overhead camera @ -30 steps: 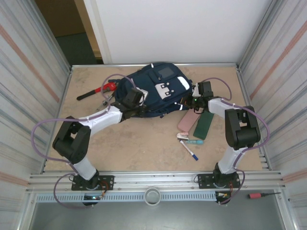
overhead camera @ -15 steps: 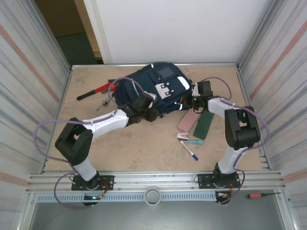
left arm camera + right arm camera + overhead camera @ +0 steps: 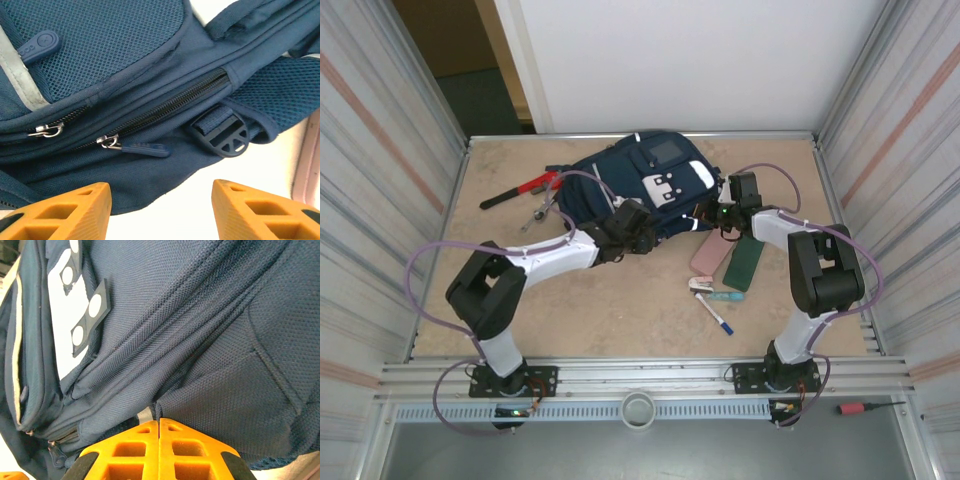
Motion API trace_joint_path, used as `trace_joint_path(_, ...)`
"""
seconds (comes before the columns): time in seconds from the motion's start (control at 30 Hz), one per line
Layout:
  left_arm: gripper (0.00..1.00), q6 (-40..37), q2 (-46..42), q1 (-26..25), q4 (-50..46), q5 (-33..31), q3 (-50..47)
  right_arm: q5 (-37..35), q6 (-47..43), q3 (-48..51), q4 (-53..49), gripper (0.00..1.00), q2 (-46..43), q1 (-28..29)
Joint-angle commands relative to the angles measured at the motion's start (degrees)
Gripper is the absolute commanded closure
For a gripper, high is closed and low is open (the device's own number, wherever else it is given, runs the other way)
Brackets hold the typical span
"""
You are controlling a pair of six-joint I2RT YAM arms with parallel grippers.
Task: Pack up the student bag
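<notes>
Centrally at the far end of the table (image 3: 620, 300), student bag (image 3: 660, 175), near edge partly covered by left gripper (image 3: 638, 232), jaws apart and empty, right gripper (image 3: 159, 427) closed tight against bag fabric, any pinch unclear, pink pencil case (image 3: 708, 257) alongside, partly hidden.

Bright and even from overhead in the top view, with soft, short shadows on the table (image 3: 620, 300). Splays wide-angle at the side walls (image 3: 380, 150). Blown out to white around the student bag (image 3: 125, 65) in the left wrist view. Crisp on the fabric weave in both close-ups, dimmer in the folds.
</notes>
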State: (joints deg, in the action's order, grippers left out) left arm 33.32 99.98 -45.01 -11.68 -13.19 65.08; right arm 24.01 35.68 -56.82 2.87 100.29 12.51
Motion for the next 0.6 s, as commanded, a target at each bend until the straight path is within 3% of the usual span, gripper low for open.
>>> trace_joint_path(0.0, 0.48, 2.99, 2.65, 0.11, -1.68, -3.62, 2.37, 4.09, 1.58, 0.48, 1.87, 1.0, -0.76, 0.96)
trace_joint_path(0.57, 0.54, 6.48, 8.81, 0.68, -3.18, -6.01, 7.17, 5.85, 2.2, 1.05, 2.84, 1.0, -0.12, 0.13)
